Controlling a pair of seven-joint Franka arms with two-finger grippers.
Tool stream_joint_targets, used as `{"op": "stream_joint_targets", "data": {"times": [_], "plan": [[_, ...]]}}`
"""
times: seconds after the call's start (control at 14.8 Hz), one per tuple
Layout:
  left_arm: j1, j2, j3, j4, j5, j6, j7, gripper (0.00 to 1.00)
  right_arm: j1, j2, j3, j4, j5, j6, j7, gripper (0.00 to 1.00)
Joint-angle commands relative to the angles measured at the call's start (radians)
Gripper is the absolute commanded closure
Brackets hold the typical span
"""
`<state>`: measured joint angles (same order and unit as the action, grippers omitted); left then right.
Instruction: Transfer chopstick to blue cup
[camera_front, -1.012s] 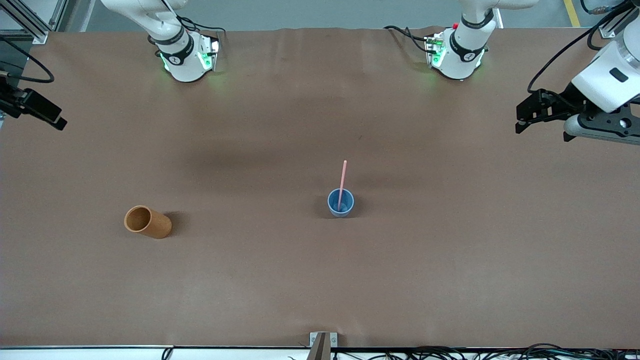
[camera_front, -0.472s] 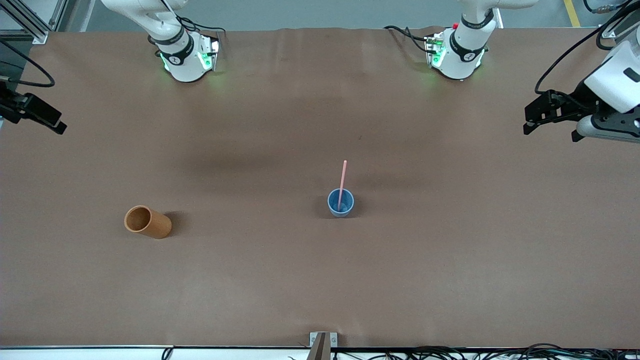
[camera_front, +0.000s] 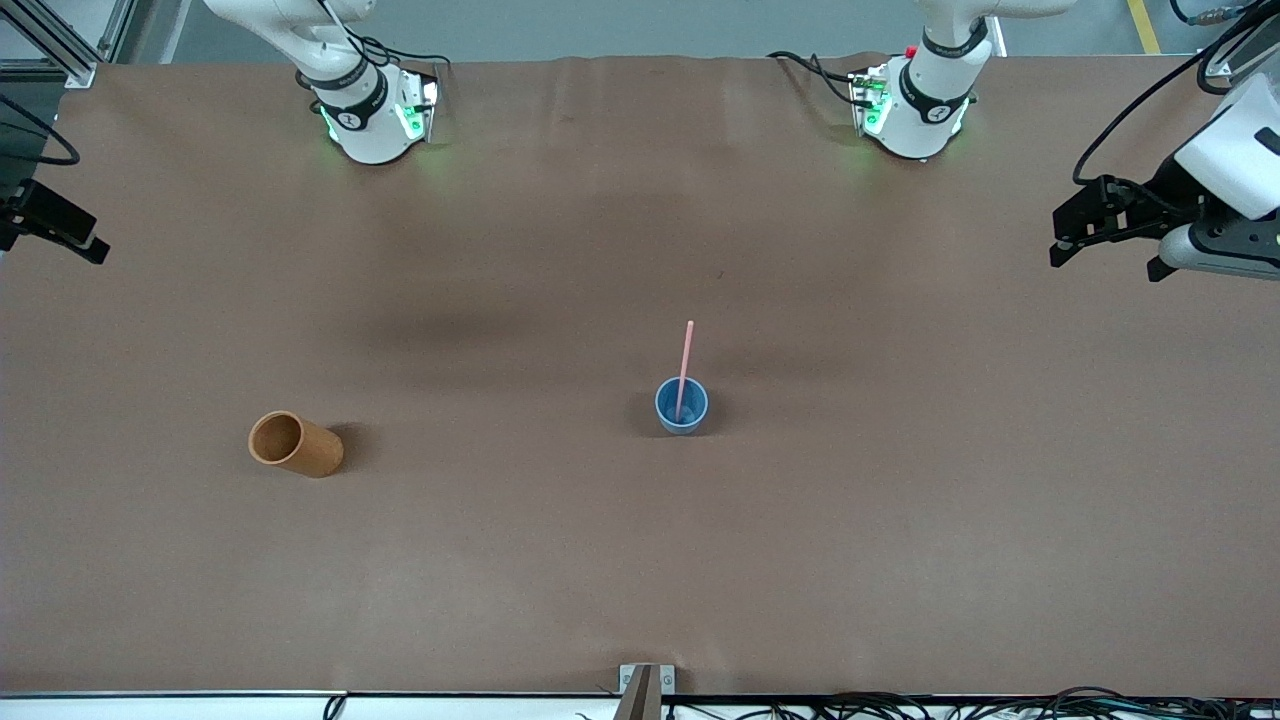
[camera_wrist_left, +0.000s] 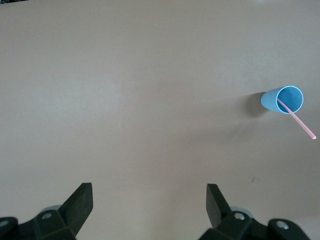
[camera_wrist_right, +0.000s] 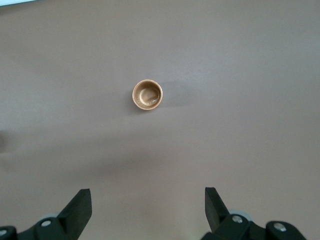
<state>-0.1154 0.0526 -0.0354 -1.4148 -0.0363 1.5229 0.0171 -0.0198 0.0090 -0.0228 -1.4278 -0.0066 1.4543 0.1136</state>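
The pale pink chopstick (camera_front: 685, 366) stands in the light-blue cup (camera_front: 682, 407) near the table's middle, leaning on the rim toward the robots' bases. Both show in the left wrist view, the cup (camera_wrist_left: 281, 99) with the chopstick (camera_wrist_left: 299, 120) sticking out of it. My left gripper (camera_front: 1062, 230) is open and empty, high over the left arm's end of the table, well away from the cup; its own view shows the cup off to one side. My right gripper (camera_front: 85, 240) is open and empty over the right arm's end of the table, and its own view shows it (camera_wrist_right: 148, 199) wide open.
An orange-brown cylindrical cup (camera_front: 295, 444) stands empty toward the right arm's end of the table, a little nearer the front camera than the blue cup; it shows from above in the right wrist view (camera_wrist_right: 147, 95). A metal bracket (camera_front: 646, 685) sits at the table's near edge.
Both grippers have drawn outward toward their own ends of the table. The cups and the chopstick have not moved.
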Motion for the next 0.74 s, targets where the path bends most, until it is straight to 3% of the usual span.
{"op": "stream_joint_targets", "data": {"times": [0.0,0.67], "plan": [[0.006,0.003,-0.003,0.02,-0.007,-0.023,0.006,0.0,-0.011,-0.033,0.015,-0.037,0.022,-0.005,-0.015,0.0],[0.006,0.003,-0.001,0.019,-0.007,-0.023,0.006,0.0,-0.011,-0.049,0.018,-0.057,0.023,0.009,-0.083,0.0]]}}
